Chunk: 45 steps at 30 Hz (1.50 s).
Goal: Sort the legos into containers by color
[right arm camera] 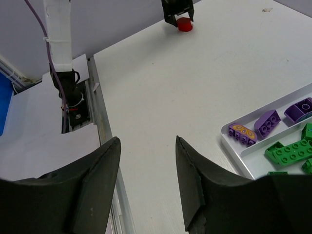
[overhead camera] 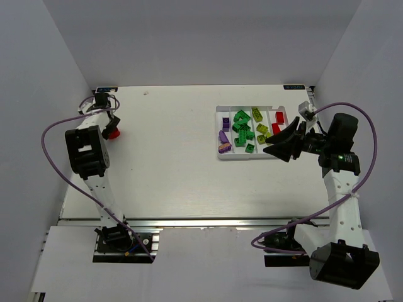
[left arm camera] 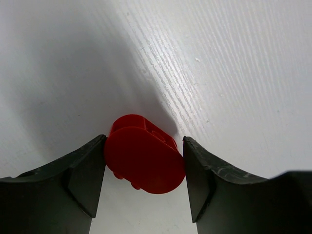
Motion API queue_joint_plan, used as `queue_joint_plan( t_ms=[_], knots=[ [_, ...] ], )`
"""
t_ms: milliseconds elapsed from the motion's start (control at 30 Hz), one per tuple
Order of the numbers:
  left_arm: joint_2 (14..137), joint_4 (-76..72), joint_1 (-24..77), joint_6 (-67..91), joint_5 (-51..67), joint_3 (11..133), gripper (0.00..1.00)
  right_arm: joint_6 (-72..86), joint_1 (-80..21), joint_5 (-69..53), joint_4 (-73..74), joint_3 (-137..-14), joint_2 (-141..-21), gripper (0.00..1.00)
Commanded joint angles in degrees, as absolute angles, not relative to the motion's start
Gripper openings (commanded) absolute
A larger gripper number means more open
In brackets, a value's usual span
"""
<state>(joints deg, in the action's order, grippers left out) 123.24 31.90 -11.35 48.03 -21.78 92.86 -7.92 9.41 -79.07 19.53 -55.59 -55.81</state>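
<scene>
My left gripper [overhead camera: 112, 128] is at the table's far left, its jaws closed against both sides of a red lego [left arm camera: 144, 156], which is at or just above the table surface. It also shows in the top view [overhead camera: 114, 133] and, far off, in the right wrist view [right arm camera: 184, 24]. The white tray [overhead camera: 249, 158] stands at right centre. Its four compartments hold, left to right, purple legos [overhead camera: 223, 139], green legos [overhead camera: 242, 129], yellow-green legos [overhead camera: 259, 129] and red legos [overhead camera: 278, 119]. My right gripper [overhead camera: 281, 143] is open and empty above the tray's right side [right arm camera: 146, 146].
White walls close in the table at the left, back and right. A metal rail [overhead camera: 208, 221] runs along the near edge, with the arm bases on its near side. A purple cable [overhead camera: 53, 163] loops beside the left arm, another [overhead camera: 365, 126] beside the right.
</scene>
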Motion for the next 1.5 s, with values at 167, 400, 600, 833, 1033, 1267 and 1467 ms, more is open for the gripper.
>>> queue_joint_plan(
  t_ms=[167,400,600,833,1033,1267,1467],
  knots=[
    [116.2,23.83,-11.16,41.67,-10.74,85.18,0.4,-7.03,11.07,-82.53,18.11,-55.63,-54.84,0.54],
    [109.53,11.19,-9.15,38.24,7.98,74.12,0.25,-6.68,12.22,-83.49,18.11,-55.63,-54.49,0.54],
    [105.21,7.92,2.61,34.02,15.81,73.39,0.22,-6.33,13.71,-84.37,17.93,-55.72,-54.05,0.54],
    [106.69,5.72,20.37,31.82,18.98,80.5,0.21,-5.8,15.9,-85.34,17.93,-55.64,-53.88,0.54],
    [116.35,5.71,33.9,29.8,21.0,94.55,0.21,-5.63,18.02,-86.31,17.93,-55.72,-53.0,0.54],
    [129.96,3.62,39.19,32.52,21.79,111.85,0.21,-4.84,20.21,-88.06,17.49,-55.63,-52.56,0.55],
    [139.3,-7.98,42.18,37.96,23.29,122.25,0.22,-4.83,21.88,-88.68,17.4,-55.46,-52.12,0.54]
  ],
)
